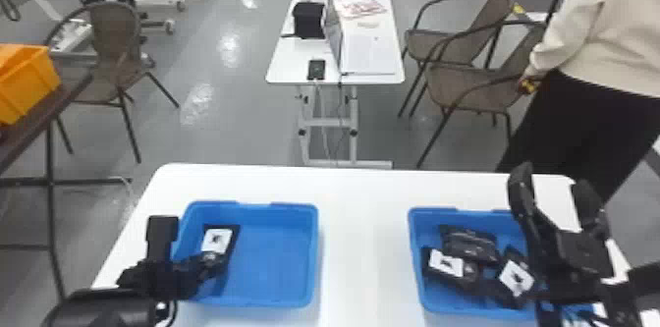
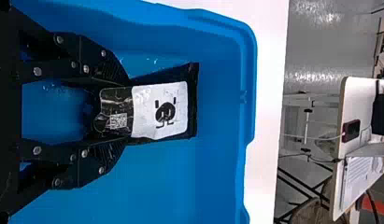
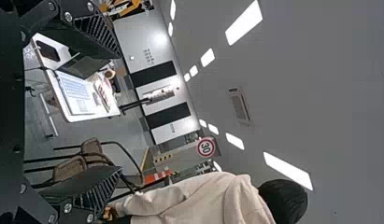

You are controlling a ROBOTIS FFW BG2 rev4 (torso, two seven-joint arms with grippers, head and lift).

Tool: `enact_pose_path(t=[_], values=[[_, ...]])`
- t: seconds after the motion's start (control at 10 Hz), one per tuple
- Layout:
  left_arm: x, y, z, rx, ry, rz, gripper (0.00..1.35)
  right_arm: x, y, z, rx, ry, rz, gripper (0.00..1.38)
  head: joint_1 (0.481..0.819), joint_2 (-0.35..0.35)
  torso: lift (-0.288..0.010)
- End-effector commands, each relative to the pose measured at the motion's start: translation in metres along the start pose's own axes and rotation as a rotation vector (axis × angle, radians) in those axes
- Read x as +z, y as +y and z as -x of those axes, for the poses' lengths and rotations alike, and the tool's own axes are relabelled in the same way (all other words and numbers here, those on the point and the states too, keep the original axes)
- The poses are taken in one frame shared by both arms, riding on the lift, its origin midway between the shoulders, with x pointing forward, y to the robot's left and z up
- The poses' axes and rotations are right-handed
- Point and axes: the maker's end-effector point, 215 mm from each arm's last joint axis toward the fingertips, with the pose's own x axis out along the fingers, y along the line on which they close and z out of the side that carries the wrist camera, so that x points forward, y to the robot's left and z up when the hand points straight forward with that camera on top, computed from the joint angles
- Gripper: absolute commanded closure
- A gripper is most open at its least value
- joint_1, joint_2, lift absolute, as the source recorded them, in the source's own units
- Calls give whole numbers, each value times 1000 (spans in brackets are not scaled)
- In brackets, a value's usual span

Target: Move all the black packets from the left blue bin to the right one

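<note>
Packet (image 2: 160,110) clamped in my left jaws

In the left bin (image 1: 294,304), the packet is glossy black with a white label and black figure. It sits between my left gripper's (image 1: 212,263) jaws, pressed on both sides.

In the right bin (image 1: 414,247), black packets (image 1: 470,246) lie together; near its right side, my right gripper's (image 1: 553,184) jaws stand wide apart, empty.

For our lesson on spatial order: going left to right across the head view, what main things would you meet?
Orange plastic crate → white-labelled black packet in the left blue bin → white-labelled black packet in the right blue bin → black two-fingered right gripper
</note>
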Motion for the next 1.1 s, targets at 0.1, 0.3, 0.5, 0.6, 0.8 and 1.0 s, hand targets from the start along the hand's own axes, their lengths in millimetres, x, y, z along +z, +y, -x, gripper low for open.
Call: enact_pose_path(t=[0.1,0.3,0.5,0.6,0.8,1.0], values=[[15,-3,1,-43,-7,-65,1208,-5,0,1,0,12,-7,183,695,40,0],[47,-35,11,-187,-138,-119,1208,-7,2,-1,5,14,-19,183,695,27,0],[78,-85,39,-322,-294,-150,1208,-12,4,0,3,21,-44,183,695,-2,0],[96,-123,54,-441,-383,-159,1208,-15,4,0,6,26,-64,183,695,-25,0],[121,-210,68,-686,-391,-294,1207,-33,17,-6,53,66,-113,183,695,-77,0],[131,-277,62,-846,-367,-374,1207,-57,46,-19,160,119,-240,183,695,-146,0]])
